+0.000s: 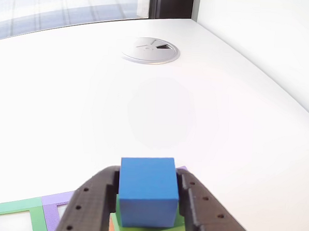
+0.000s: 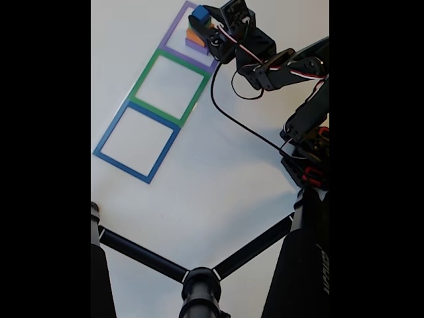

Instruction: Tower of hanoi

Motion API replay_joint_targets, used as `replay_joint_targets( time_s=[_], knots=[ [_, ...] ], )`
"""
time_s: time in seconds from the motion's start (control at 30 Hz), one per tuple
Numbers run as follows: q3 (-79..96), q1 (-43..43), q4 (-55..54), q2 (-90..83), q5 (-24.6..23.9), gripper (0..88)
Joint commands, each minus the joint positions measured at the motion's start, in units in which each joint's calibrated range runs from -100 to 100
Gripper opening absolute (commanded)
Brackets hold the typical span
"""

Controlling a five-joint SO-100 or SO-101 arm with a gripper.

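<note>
Straddling the blue cube [image 1: 148, 190] with my pincer [image 1: 148, 208] closed, I grip it squarely, avoiding the green block [image 1: 148, 230] beneath.

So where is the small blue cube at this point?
The small blue cube tops the stack of coloured blocks, between the black pincer fingers in the other view; the fixed view shows it in the purple square outline, top of frame.
</note>
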Motion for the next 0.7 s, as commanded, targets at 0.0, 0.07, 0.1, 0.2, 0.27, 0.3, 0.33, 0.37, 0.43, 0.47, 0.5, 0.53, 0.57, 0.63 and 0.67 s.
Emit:
replay_joint_targets(
  time_s=[0.0, 0.07, 0.1, 0.2, 0.27, 0.3, 0.33, 0.37, 0.43, 0.47, 0.5, 0.53, 0.57, 0.63, 0.67],
  knots=[
    [-1.7, -0.9, -1.3, -0.4, 0.5, 5.4],
    [-1.6, -0.9, -1.3, -0.4, 0.5, 5.1],
    [-1.5, -0.9, -1.3, -0.4, 0.5, 4.7],
    [-1.5, -0.8, -1.3, -0.5, 0.5, 3.8],
    [-1.5, -0.8, -1.3, -0.7, 0.5, 3.8],
    [-1.5, -0.9, -1.3, -0.8, 0.5, 3.9],
    [-1.5, -0.9, -1.3, -1.0, 0.5, 4.1],
    [-1.5, -1.0, -1.3, -1.4, 0.5, 4.3],
    [-1.5, -1.4, -0.8, -2.7, 0.5, 4.4],
    [-1.5, -1.6, -0.3, -3.6, 0.5, 4.4],
    [-1.5, -2.0, 1.0, -5.1, 0.5, 4.4],
    [-1.5, -2.3, 2.8, -7.1, 0.5, 4.4],
    [-1.5, -2.9, 5.8, -9.9, 0.5, 4.4],
    [-1.9, -3.9, 14.0, -16.6, 0.5, 4.3],
    [-2.6, -4.3, 19.4, -20.4, 0.5, 4.3]
  ],
)
